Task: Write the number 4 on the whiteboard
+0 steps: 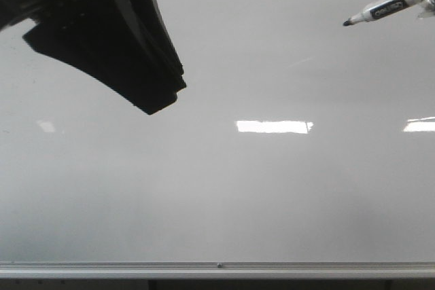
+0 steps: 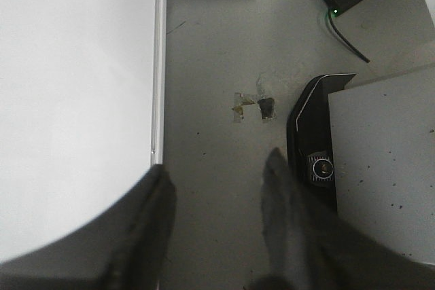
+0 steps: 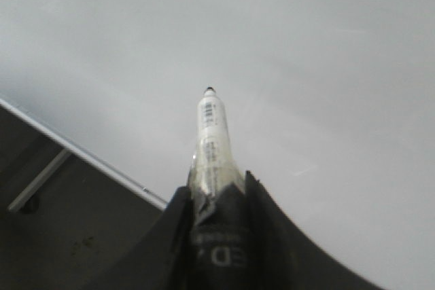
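holding a marker [image 3: 212,142] clamped between its fingers, the right gripper [image 3: 216,198] points the tip at the whiteboard [image 1: 258,195] near its far right corner, with no number 4 drawn yet. the left gripper [image 2: 217,195] hangs empty, jaws apart, past the board's framed edge. to write well, i judge the tip should land squarely and press lightly, leaving room for the long stroke

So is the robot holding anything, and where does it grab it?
The right hand grips a white marker pen with a black tip by its back end. The left hand is open, holding nothing.
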Motion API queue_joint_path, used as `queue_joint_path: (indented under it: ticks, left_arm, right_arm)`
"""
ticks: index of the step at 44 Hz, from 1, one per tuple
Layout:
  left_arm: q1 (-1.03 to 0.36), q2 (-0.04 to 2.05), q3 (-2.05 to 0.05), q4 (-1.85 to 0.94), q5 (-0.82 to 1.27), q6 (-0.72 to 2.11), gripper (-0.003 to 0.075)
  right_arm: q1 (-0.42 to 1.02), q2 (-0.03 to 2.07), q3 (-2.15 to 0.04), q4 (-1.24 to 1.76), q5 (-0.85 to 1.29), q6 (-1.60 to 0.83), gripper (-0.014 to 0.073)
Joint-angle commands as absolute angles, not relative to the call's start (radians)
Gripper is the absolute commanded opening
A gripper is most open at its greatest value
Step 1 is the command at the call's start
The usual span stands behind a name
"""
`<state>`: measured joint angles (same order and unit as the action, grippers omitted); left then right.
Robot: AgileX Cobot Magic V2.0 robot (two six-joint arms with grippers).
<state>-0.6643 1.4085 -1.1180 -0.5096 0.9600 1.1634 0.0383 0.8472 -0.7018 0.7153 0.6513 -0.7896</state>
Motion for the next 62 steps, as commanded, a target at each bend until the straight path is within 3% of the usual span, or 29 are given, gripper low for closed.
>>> queue_joint_path:
  ticks: [1, 3, 14, 41, 62]
  left_arm:
    - [-0.67, 1.372, -1.147, -0.553, 0.935, 1.156, 0.0029]
    - [-0.67, 1.372, -1.147, -0.553, 0.935, 1.156, -0.0019]
    - [-0.67, 1.372, -1.147, -0.553, 0.935, 1.156, -0.002]
    - [-0.67, 1.372, -1.147, -0.553, 0.934, 1.156, -0.002]
    - [-0.67, 1.372, -1.147, -0.553, 0.922, 1.156, -0.002]
  right_arm:
    - [0.014, 0.838, -0.725, 0.754, 0.547, -0.785, -0.0113]
    - [0.014, 0.838, -0.725, 0.754, 0.506, -0.785, -0.0113]
    - [0.014, 0.865, -0.737, 0.754, 0.388, -0.785, -0.0113]
    - [0.016, 1.262, -1.048, 0.77, 0.346, -0.785, -0.0113]
    - [0.045, 1.354, -1.059, 0.76, 0.473, -0.786, -0.0104]
